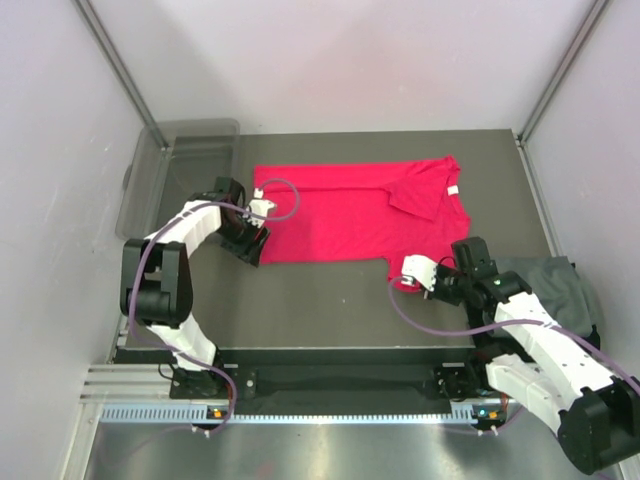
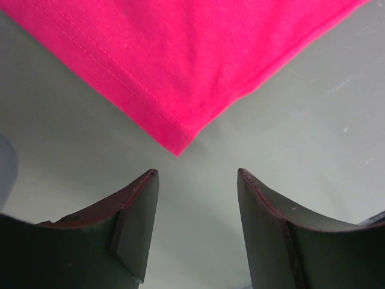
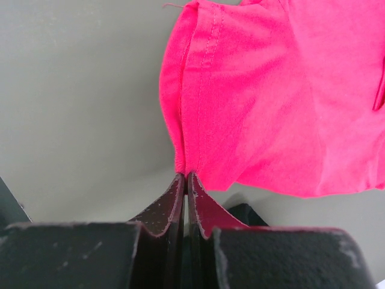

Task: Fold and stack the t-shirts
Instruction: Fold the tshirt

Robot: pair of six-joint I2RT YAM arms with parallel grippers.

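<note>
A bright red t-shirt lies spread flat on the grey table, one sleeve folded over at its upper right, a small white tag near it. My left gripper is open and empty just off the shirt's lower left corner. My right gripper is shut on the red t-shirt's near right sleeve edge. A dark grey t-shirt lies crumpled at the table's right edge, partly behind the right arm.
A clear plastic bin stands at the back left, beside the left arm. Grey walls and metal frame posts close in the table on three sides. Bare table lies between the shirt and the arm bases.
</note>
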